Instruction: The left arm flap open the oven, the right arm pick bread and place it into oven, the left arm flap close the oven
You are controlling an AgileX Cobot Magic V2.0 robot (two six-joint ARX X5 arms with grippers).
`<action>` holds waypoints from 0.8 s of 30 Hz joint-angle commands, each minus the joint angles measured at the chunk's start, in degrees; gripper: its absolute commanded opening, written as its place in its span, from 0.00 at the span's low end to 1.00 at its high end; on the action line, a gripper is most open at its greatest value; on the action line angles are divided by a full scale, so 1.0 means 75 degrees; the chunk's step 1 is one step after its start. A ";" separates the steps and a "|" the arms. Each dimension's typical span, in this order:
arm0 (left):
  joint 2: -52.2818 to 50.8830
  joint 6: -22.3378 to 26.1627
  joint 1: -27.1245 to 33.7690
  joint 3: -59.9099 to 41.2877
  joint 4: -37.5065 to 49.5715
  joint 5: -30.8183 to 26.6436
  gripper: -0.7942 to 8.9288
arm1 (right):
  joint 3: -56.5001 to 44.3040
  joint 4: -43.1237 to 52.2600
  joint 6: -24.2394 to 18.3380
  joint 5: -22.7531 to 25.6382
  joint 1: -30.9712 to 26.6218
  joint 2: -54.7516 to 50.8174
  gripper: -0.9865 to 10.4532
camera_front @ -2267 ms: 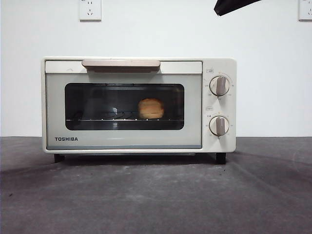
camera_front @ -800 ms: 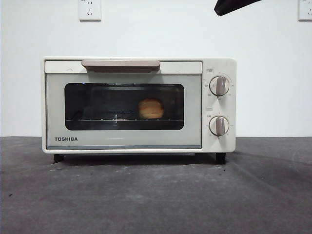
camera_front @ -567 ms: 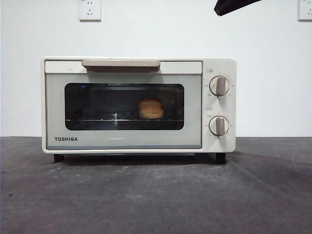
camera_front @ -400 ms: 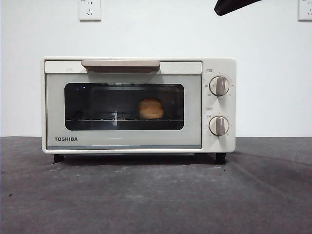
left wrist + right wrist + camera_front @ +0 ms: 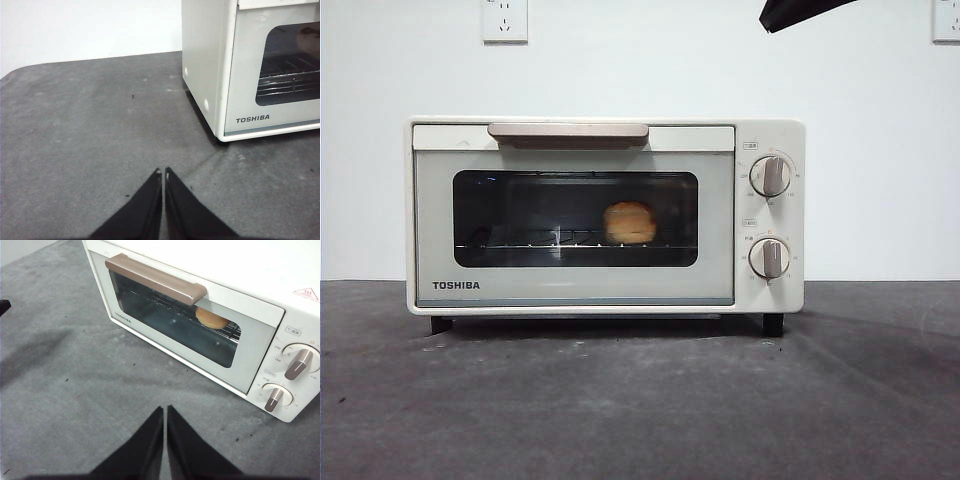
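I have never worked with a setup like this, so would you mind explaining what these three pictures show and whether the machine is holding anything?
This is a two-armed robot at a table covered in dark grey cloth. The front view comes from a low camera looking level at a cream TOSHIBA toaster oven; its door is shut, and a golden bread lies on the wire rack inside. The other two pictures come from cameras on the wrists. The left gripper hangs above the cloth beside the oven, and the right gripper above the cloth before the door. Both have jaws closed on nothing. The black tip at the top is a waiting arm.
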 commanded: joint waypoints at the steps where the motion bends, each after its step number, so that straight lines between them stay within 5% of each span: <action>1: -0.0012 -0.0017 0.0006 -0.0157 -0.0052 -0.0023 0.10 | 0.0073 0.0082 0.0076 0.0006 0.0085 0.0032 0.09; 22: -0.0012 -0.0017 0.0006 -0.0157 -0.0052 -0.0023 0.10 | 0.0073 0.0067 -0.0012 0.0105 0.0026 -0.0143 0.09; 24: -0.0012 -0.0017 0.0006 -0.0157 -0.0052 -0.0023 0.10 | 0.0073 0.0073 -0.0376 0.0175 -0.0140 -0.0297 0.09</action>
